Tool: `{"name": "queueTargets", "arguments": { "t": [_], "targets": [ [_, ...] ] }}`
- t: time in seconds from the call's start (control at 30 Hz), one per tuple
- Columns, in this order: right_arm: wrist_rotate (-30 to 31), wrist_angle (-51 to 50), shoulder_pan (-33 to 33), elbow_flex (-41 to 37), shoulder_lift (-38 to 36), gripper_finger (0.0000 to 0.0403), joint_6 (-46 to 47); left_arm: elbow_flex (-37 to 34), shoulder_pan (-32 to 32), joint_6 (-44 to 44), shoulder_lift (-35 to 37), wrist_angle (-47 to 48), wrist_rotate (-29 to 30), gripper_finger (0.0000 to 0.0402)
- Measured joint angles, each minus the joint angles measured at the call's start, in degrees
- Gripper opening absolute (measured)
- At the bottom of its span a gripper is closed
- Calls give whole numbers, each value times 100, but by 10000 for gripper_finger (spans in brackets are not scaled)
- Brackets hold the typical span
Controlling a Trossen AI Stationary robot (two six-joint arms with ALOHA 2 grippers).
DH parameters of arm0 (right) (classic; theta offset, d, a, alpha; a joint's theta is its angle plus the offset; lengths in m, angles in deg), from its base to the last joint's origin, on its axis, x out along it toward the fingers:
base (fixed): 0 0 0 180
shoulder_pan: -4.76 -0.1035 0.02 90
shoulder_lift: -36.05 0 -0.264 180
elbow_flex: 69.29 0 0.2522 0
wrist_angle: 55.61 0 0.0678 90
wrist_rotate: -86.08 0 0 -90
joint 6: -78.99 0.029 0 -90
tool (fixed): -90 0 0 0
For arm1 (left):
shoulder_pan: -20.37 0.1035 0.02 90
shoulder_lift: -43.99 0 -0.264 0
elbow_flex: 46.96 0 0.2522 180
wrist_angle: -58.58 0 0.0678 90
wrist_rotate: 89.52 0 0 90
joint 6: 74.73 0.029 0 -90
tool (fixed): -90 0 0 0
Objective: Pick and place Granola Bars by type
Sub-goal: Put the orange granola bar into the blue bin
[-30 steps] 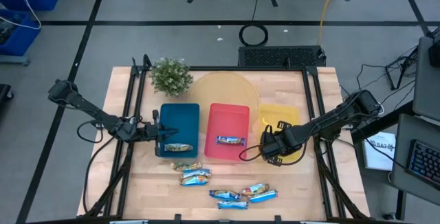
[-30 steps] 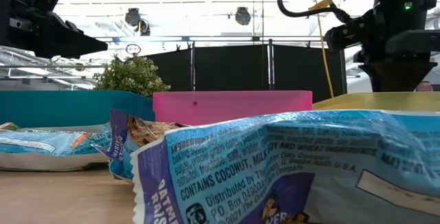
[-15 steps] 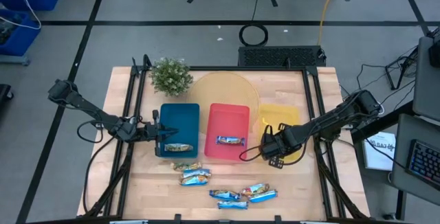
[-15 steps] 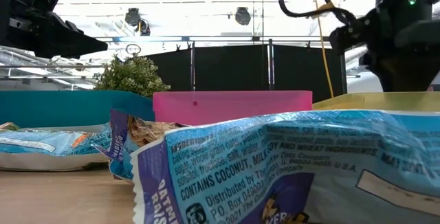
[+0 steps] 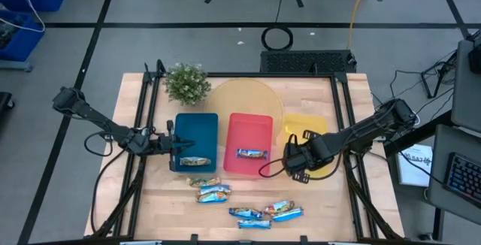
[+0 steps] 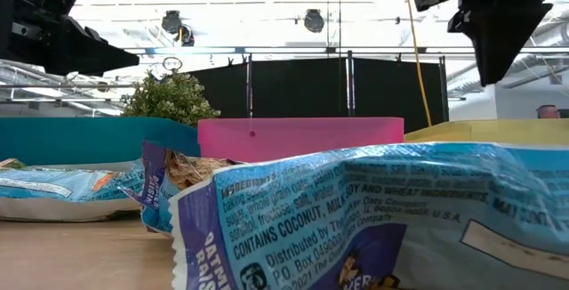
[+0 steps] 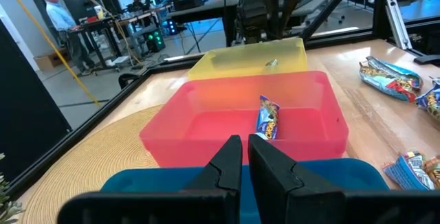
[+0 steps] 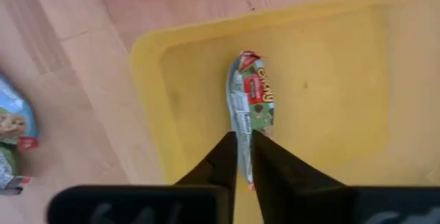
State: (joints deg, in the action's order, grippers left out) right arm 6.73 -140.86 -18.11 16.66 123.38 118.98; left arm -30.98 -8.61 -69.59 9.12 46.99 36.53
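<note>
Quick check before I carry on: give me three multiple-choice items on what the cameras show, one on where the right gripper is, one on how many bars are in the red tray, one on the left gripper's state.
1. The right gripper is above:
A. the blue tray
B. the yellow tray
C. the plant

2. Granola bars in the red tray:
A. none
B. one
C. three

3. The left gripper is:
A. shut, holding nothing
B. wide open
C. clamped on a bar

Answers:
1. B: in the high view the right gripper sits over the yellow tray, and its wrist view looks down into that tray.
2. B: a single granola bar lies in the red tray.
3. A: in the left wrist view the left gripper has its fingers together with nothing between them, over the blue tray.
</note>
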Motion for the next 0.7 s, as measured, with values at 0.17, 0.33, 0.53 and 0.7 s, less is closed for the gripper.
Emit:
{"name": "queueTargets", "arguments": {
  "t": [0.17, 0.33, 0.53, 0.7],
  "targets": [
    [-10, -212, -130, 8, 0, 7, 248, 0, 2, -74, 1, 22, 0, 35],
    [3, -526, -301, 8, 48, 1, 540, 0, 2, -91, 0, 24, -2, 35],
    [-14, -554, -512, 8, 46, 1, 762, 0, 2, -98, 0, 28, -2, 35],
    [-16, -570, -666, 8, 44, 0, 910, 0, 2, -148, 2, 33, -4, 35]
  ]
}}
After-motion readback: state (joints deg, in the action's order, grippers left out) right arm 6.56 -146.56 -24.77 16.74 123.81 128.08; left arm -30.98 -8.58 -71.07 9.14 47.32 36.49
